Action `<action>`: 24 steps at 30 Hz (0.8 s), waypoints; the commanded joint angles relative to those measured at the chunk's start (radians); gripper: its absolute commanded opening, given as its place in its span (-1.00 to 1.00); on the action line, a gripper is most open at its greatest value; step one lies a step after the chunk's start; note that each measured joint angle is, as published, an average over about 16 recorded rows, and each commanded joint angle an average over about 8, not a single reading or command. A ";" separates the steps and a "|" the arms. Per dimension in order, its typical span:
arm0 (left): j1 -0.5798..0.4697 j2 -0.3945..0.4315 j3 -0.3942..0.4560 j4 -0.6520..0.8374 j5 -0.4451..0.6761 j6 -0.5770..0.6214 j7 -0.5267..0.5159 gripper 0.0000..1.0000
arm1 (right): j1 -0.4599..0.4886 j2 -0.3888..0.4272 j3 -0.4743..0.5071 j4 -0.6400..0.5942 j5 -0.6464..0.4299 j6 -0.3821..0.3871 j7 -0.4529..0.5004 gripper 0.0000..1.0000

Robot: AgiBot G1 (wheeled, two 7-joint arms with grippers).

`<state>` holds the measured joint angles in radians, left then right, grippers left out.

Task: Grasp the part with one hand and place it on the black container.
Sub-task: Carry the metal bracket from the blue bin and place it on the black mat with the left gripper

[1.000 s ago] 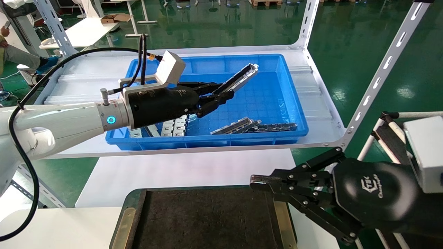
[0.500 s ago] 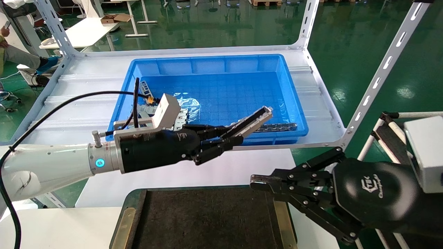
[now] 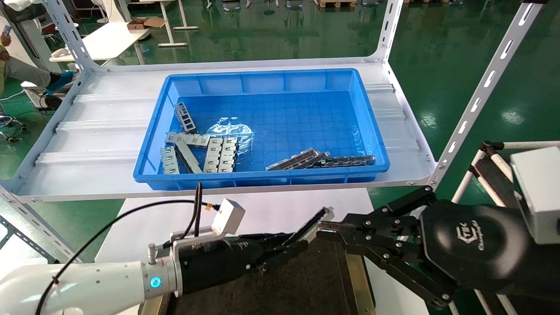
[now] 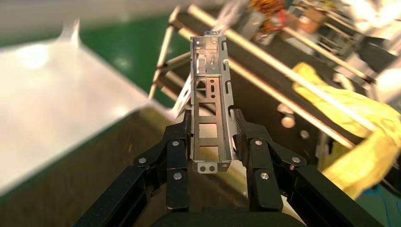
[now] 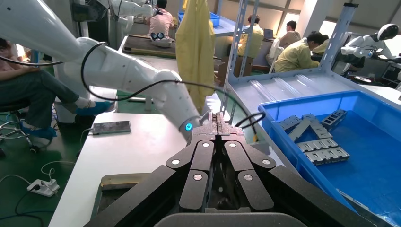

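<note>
The part (image 3: 316,221), a silver-grey channel strip with rectangular cutouts, is held at one end by my left gripper (image 3: 292,245), which is shut on it. The strip slants upward over the far edge of the black container (image 3: 302,286), and its free end lies close to the tip of my right gripper (image 3: 324,227). In the left wrist view the part (image 4: 209,104) sticks out straight between the two black fingers (image 4: 178,142) of the left gripper (image 4: 211,125), with the container's dark surface (image 4: 90,165) below. My right gripper (image 5: 217,119) is shut on nothing and hovers over the container's right side.
A blue bin (image 3: 372,127) holding several flat plates and dark bars sits on the white shelf (image 3: 109,127) beyond the container. Slotted shelf posts (image 3: 481,92) rise at the right. A white table (image 3: 144,227) lies between the shelf and the container.
The left gripper has carried the part out of the blue bin, down and toward me, to just over the black container's far edge. The right arm has not moved.
</note>
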<state>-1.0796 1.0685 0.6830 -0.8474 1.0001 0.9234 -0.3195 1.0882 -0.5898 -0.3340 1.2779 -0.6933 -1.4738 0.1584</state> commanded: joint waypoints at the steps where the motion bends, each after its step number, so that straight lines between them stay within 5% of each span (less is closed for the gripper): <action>1: 0.050 -0.005 0.009 -0.051 0.013 -0.073 -0.049 -1.00 | 0.000 0.000 0.000 0.000 0.000 0.000 0.000 -1.00; 12: 0.189 0.070 0.098 -0.135 0.132 -0.474 -0.275 -1.00 | 0.000 0.000 0.000 0.000 0.000 0.000 0.000 -1.00; 24: 0.181 0.183 0.208 -0.018 0.206 -0.704 -0.477 -1.00 | 0.000 0.000 -0.001 0.000 0.000 0.000 0.000 -1.00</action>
<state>-0.8973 1.2479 0.8881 -0.8711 1.2032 0.2244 -0.7902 1.0884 -0.5895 -0.3346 1.2779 -0.6929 -1.4736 0.1581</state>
